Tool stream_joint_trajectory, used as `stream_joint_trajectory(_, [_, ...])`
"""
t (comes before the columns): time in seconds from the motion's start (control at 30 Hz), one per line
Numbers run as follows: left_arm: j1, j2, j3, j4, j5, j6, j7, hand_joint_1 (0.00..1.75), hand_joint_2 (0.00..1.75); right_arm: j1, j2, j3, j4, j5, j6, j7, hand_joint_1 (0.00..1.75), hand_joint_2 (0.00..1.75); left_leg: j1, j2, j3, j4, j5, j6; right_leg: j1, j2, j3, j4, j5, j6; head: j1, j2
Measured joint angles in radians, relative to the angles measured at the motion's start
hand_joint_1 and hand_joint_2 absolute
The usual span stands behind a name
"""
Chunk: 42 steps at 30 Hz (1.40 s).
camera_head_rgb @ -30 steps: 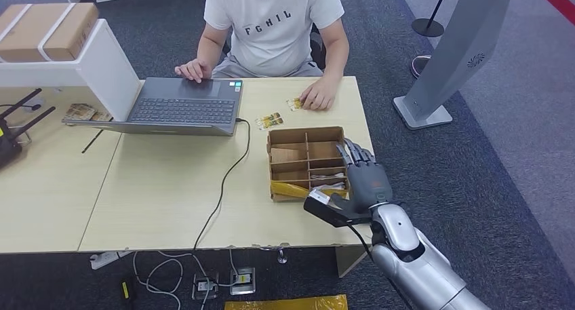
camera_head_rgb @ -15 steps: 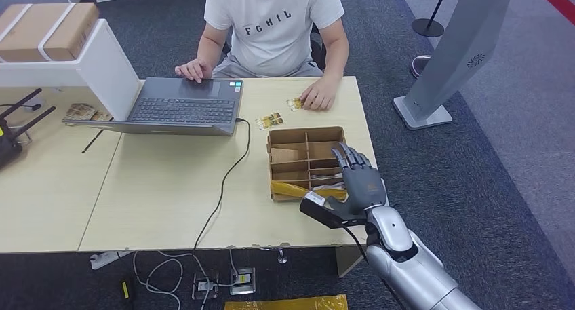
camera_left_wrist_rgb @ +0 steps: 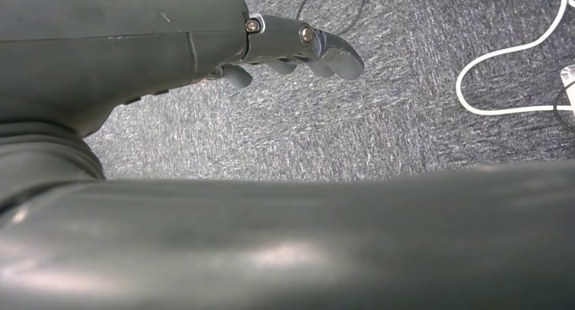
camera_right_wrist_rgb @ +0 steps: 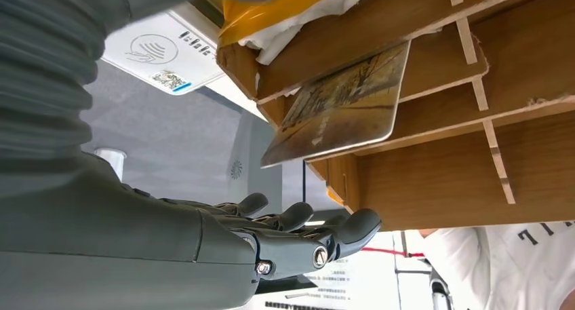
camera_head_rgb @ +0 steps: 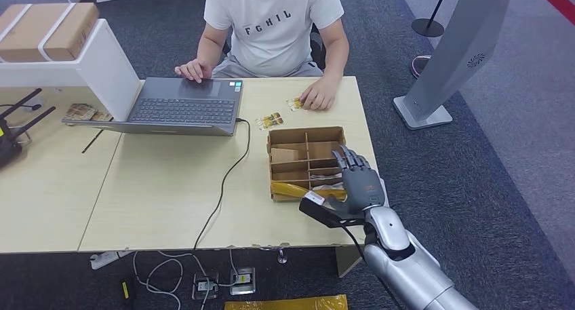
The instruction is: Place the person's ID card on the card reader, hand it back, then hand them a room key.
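My right hand [camera_head_rgb: 359,181] hovers open over the near right corner of a partitioned cardboard box [camera_head_rgb: 305,135], fingers spread and holding nothing. In the right wrist view its fingers [camera_right_wrist_rgb: 298,232] lie just off the box wall [camera_right_wrist_rgb: 434,174], where a picture-printed card [camera_right_wrist_rgb: 339,106] leans in a compartment. A white card reader [camera_right_wrist_rgb: 159,52] with a contactless symbol lies beside the box. Two small cards [camera_head_rgb: 270,121] [camera_head_rgb: 295,104] lie on the table; the person's hand [camera_head_rgb: 319,96] rests on the farther one. My left hand [camera_left_wrist_rgb: 298,49] hangs over the carpet with nothing in it.
A person in a white T-shirt [camera_head_rgb: 274,25] sits across the table [camera_head_rgb: 156,188] at an open laptop [camera_head_rgb: 183,106]. A black cable [camera_head_rgb: 227,181] runs off the front edge. A yellow packet [camera_head_rgb: 291,188] lies in the box's near compartment. A grey kiosk [camera_head_rgb: 461,52] stands at the right.
My right hand has moved a little left and back, closer over the box's near right corner. The person and the cards have stayed put.
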Motion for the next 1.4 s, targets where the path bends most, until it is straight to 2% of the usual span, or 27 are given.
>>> stream_joint_trajectory(0.63, [0.0,0.002,0.0,0.0,-0.005,-0.007,0.0,0.0,0.0,-0.014,0.029,-0.01,0.084,-0.027,-0.016,-0.033,1.75,1.75,0.0,0.001,0.0,0.0,0.0,0.0,0.0,0.001,0.0,0.0,0.0,0.0,0.0,0.0])
stream_joint_trajectory(1.13, [0.0,0.005,0.0,0.0,-0.016,-0.013,0.0,0.0,0.0,-0.013,0.051,-0.018,0.091,-0.099,-0.011,-0.046,1.75,1.75,0.001,0.004,0.002,0.0,0.0,-0.001,0.001,0.004,0.0,0.0,0.001,-0.001,0.0,0.0])
stream_joint_trajectory(1.4, [0.0,0.006,0.0,0.0,-0.017,-0.013,-0.003,0.0,0.0,-0.012,0.049,-0.033,0.062,-0.064,-0.017,-0.025,1.75,1.75,0.001,0.004,0.002,0.0,0.0,-0.001,0.001,0.004,0.0,0.0,0.001,-0.001,0.0,0.0])
